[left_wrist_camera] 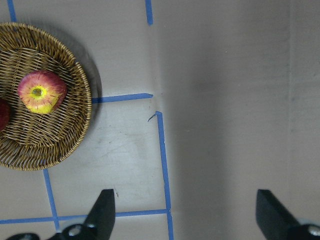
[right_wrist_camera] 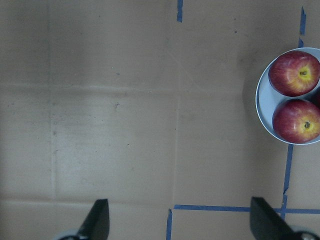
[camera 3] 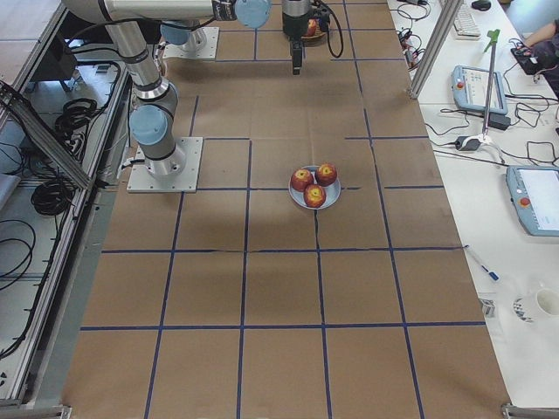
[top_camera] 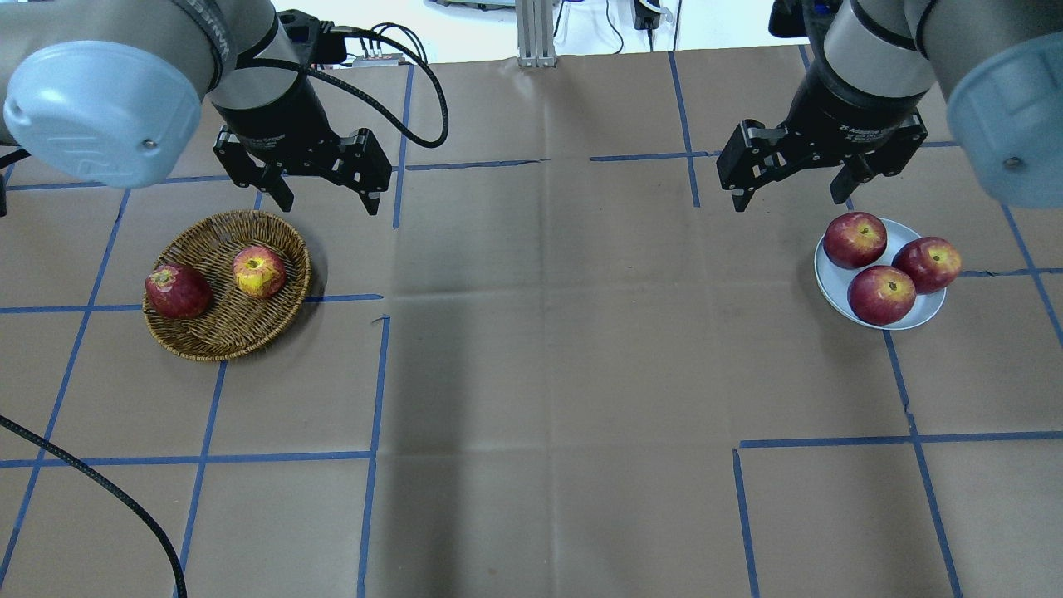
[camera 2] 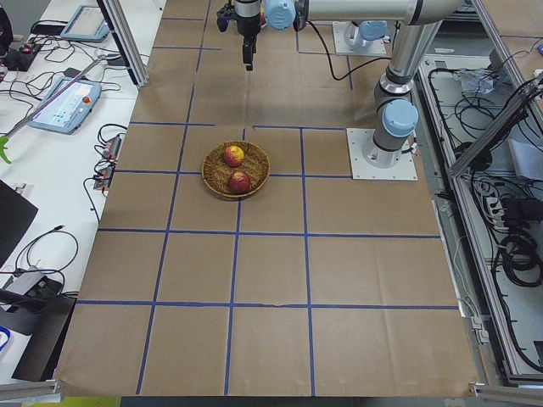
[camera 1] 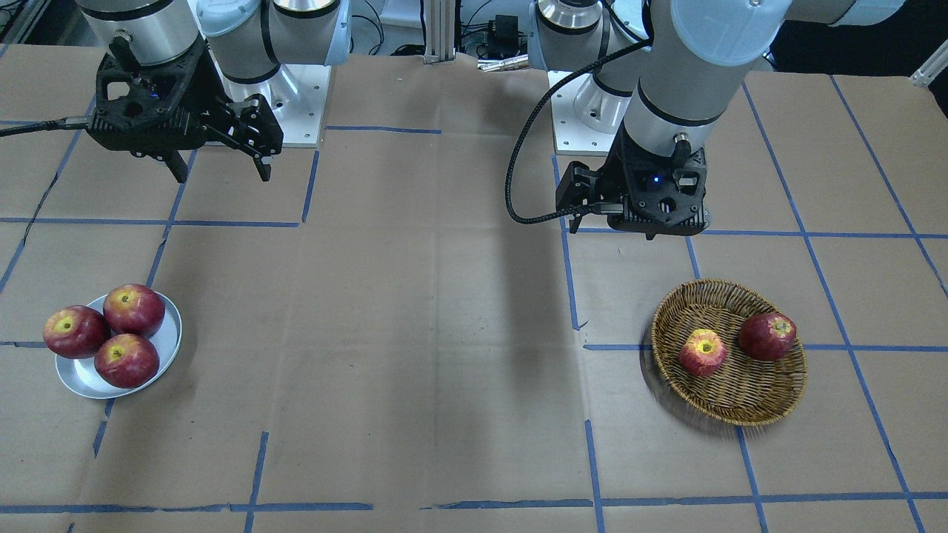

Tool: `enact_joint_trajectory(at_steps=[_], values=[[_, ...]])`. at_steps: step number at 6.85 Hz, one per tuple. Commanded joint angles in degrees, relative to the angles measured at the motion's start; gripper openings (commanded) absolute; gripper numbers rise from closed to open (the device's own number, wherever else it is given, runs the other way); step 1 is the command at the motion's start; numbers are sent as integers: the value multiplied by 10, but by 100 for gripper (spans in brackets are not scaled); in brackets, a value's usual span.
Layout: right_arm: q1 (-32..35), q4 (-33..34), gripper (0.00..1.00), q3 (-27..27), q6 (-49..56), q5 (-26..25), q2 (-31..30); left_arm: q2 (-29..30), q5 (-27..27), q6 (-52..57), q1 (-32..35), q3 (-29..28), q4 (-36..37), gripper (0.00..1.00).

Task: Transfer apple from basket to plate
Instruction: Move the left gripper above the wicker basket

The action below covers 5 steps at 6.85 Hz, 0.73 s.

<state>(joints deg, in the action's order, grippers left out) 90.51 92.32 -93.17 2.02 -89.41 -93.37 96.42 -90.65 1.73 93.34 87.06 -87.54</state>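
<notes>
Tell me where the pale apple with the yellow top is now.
In the overhead view, the apple lies in the basket on the left side, just right of the dark red apple.

Dark red apple [top_camera: 177,291], three glossy apples [top_camera: 881,295], blue tape [top_camera: 249,458].

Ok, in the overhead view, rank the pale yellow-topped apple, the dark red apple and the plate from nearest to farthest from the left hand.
1. The apple, pale with a yellow top, on the side of the basket closest to the left hand.
2. The dark red apple, at the basket's outer left edge.
3. The plate, far across the table on the right.
</notes>
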Motion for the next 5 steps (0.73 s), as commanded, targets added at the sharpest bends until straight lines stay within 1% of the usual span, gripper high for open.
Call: enact_joint_trajectory(at_steps=[1, 2, 3, 4, 5], values=[[-1, 1, 100, 0, 0, -1, 1, 16, -3, -1, -17, -49, -30, 99], [-2, 0, 100, -1, 1, -3, 0, 23, -1, -2, -24, -54, -19, 99], [-2, 0, 100, -1, 1, -6, 1, 22, -3, -2, -23, -38, 15, 99], [-2, 0, 100, -1, 1, -5, 2, 32, -3, -1, -26, -25, 11, 99], [-2, -1, 100, -1, 2, -5, 2, 51, -2, -1, -27, -19, 33, 99]])
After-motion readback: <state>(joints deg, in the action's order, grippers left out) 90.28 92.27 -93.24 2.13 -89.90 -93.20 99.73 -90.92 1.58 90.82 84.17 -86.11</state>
